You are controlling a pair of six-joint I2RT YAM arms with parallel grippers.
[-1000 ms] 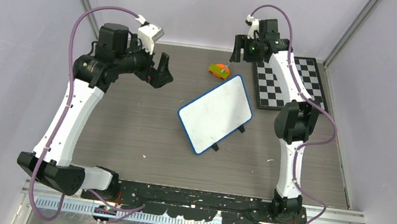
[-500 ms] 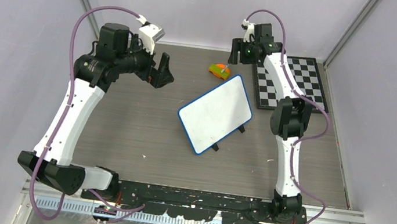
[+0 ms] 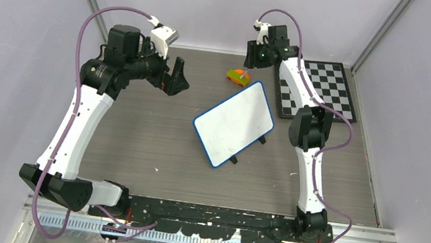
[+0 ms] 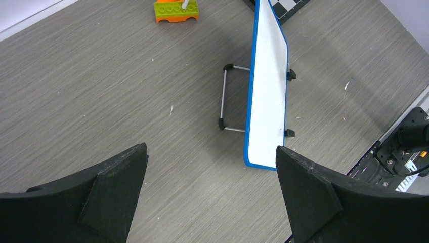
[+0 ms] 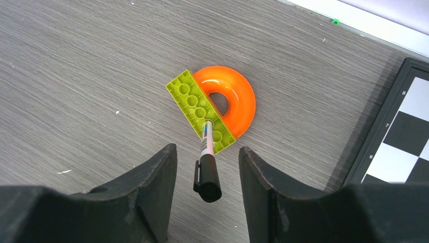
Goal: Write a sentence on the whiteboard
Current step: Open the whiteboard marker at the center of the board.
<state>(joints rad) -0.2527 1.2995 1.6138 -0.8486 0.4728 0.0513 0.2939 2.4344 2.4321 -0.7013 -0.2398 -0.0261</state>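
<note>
Blue-rimmed white rectangular whiteboard [image 3: 234,123] stands tilted on its wire stand w/ black feet, mid grey wood-grain desk [image 3: 134,142]; left jaws wide open & empty, off to its left; right jaws part-open either side of black-capped marker pen [image 5: 207,174], not touching it, pen upright in lime-green brick [image 5: 195,104] joined to orange arch block [image 5: 240,104].
</note>
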